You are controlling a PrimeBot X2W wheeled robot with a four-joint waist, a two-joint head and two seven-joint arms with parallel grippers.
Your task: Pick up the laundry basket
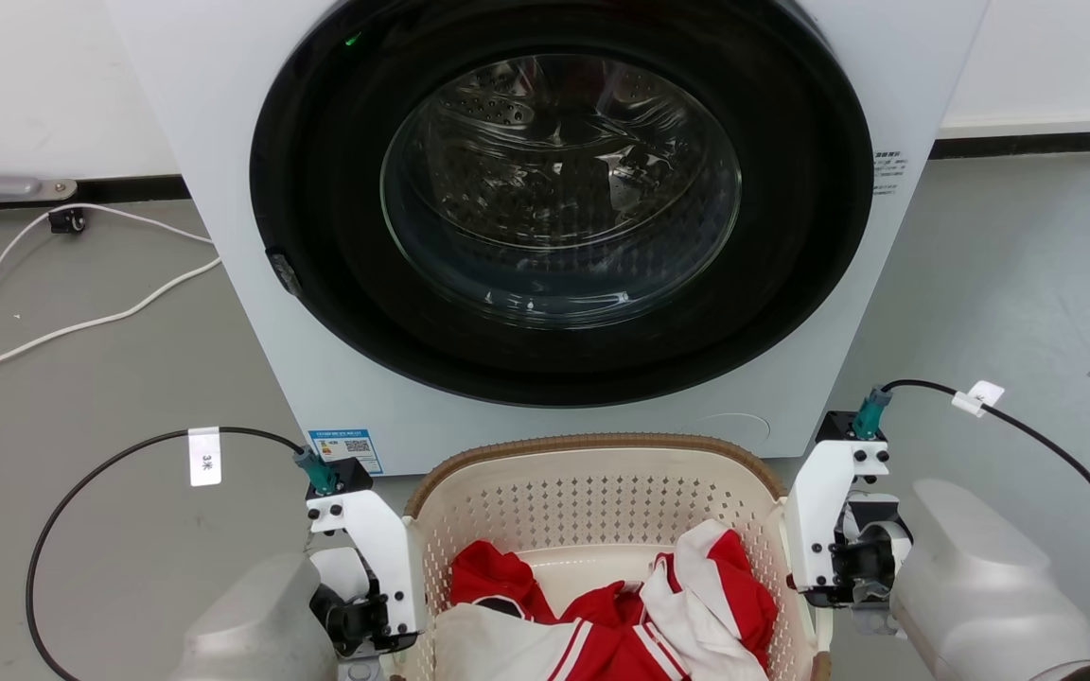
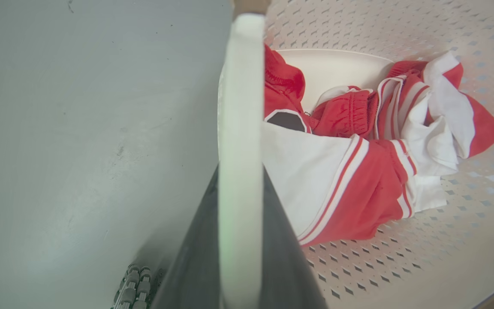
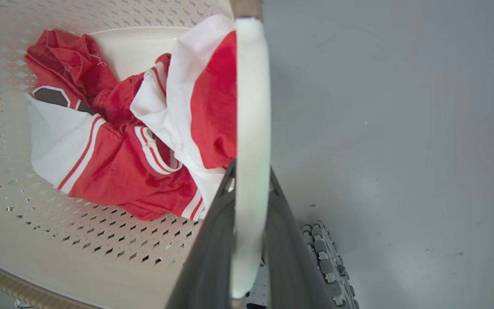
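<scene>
- Location: the laundry basket sits at the near side of the floor, just in front of the washing machine and below its round door, between the robot's two arms.
- Left claw: its two dark fingers are pressed on either side of the white left handle, clamped on it.
- Right claw: the same, with both fingers closed tight against the white right handle.
- Progress, as judged: reach and grasp are complete on both sides, and the lift is what remains. The basket's base is out of sight, so I cannot tell whether it has left the floor.
- Condition of the basket: cream plastic with perforated walls and a brown woven-look rim; it is upright, with no visible damage.
- Contents: crumpled red and white garments lie low inside, well under the rim. The load looks light and is unlikely to spill in a level lift.
</scene>
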